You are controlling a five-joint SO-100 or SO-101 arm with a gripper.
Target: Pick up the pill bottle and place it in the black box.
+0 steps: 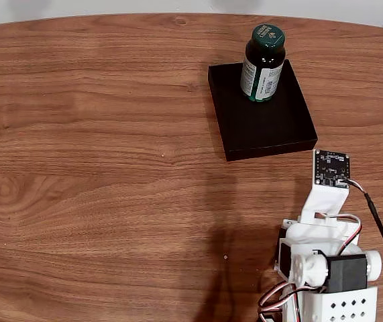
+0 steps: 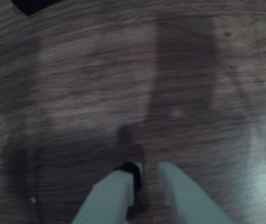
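Bottle: the pill bottle (image 1: pixel 264 62) stood upright inside the black box (image 1: pixel 261 121), at its far edge.
Box: far right on the tabletop (image 1: pixel 97 168).
End effector (image 2: pixel 147 171): empty, fingers slightly parted, over bare wood near the box corner.
Progress: placement judged complete; nothing apparently remained.

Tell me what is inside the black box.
The pill bottle stands upright inside the black box, near its far edge in the fixed view. The rest of the box floor looks bare. The patch of floor under the bottle is covered and cannot be seen.
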